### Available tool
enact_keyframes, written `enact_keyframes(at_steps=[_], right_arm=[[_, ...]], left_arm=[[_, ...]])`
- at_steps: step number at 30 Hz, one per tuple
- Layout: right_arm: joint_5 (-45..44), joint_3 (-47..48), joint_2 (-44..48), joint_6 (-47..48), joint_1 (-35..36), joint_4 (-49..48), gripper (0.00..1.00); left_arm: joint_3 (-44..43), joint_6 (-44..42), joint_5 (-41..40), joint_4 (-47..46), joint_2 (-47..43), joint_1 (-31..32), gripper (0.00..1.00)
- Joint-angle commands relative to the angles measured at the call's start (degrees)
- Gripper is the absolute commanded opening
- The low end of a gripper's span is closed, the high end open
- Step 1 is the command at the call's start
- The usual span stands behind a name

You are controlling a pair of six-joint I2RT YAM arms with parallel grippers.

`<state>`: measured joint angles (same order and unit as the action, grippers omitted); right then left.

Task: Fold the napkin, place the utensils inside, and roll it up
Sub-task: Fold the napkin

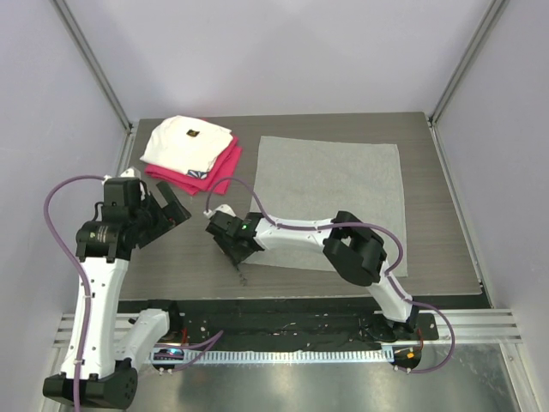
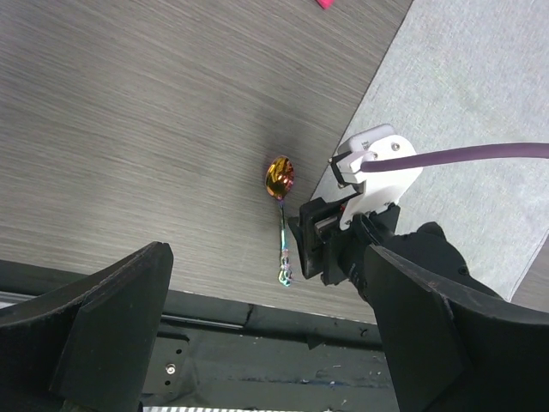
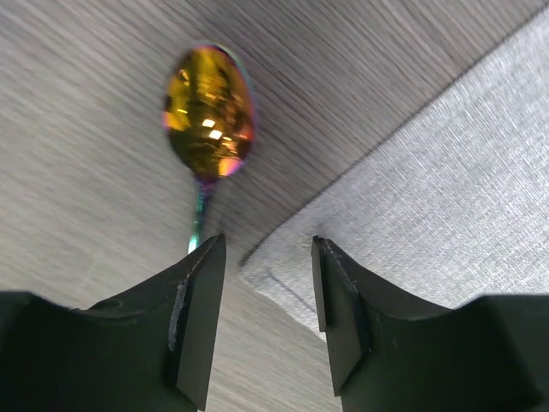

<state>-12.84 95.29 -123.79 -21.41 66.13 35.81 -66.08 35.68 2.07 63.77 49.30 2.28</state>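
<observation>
– At the napkin's (image 1: 334, 193) near-left corner: whose jaws are those?
– Mine. Right gripper (image 3: 264, 257). The arm reaches leftward along the cloth's near edge, wrist low over the table (image 1: 171, 266).
– Jaw state?
– Partly apart, about a mid gap. On my wrist camera they straddle the very tip of the napkin corner, and the tip sits in the gap. Nothing is clamped. Can't tell whether the pads touch cloth or tabletop.
– Utensil?
– The utensil (image 3: 208, 112) lies on bare table just beside that same corner, off the cloth. Its orange-gold bowl points away from my wrist. The thin stem runs back toward the finger (image 3: 193, 326) on the bare-table side and goes out of sight behind it. Can't tell if that finger touches the stem. Not gripped.
– Same from the other camera?
– Yes. Left wrist view shows the whole utensil flat on the wood, with my right gripper just beside the stem end and the bowl clear of it.
– Left side?
– Left gripper (image 2: 266, 249) hangs above the table, left of the cloth, well apart from the utensil. Jaws are spread fully wide, with nothing between them.
– Napkin layout?
– Spread flat in a single layer, unfolded, on the right half of the table.
– Anything else on the table?
– A white folded cloth (image 1: 184, 142) stacked on a magenta cloth (image 1: 225, 167), near the napkin's far-left corner, with a narrow strip of table between.
</observation>
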Motion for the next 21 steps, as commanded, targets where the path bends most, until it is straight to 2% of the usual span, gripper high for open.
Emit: enact_keyframes(at_steps=[1,17,21], right_arm=[[-2.1,-2.6,4.0,-1.5,-0.2,0.0,0.51],[2.0,-7.0,4.3,-1.8,-0.3,-0.1,0.42],[6.1,-9.0,3.5,-2.6,-0.3,-1.0,0.40]], left_arm=[[-1.9,0.9,1.6,-2.3,0.3,0.2,1.00],[-0.9,3.3,1.4,-1.5,-1.9,0.2,1.00],[-1.5,3.2,1.7,-1.5,-1.8,0.2,1.00]])
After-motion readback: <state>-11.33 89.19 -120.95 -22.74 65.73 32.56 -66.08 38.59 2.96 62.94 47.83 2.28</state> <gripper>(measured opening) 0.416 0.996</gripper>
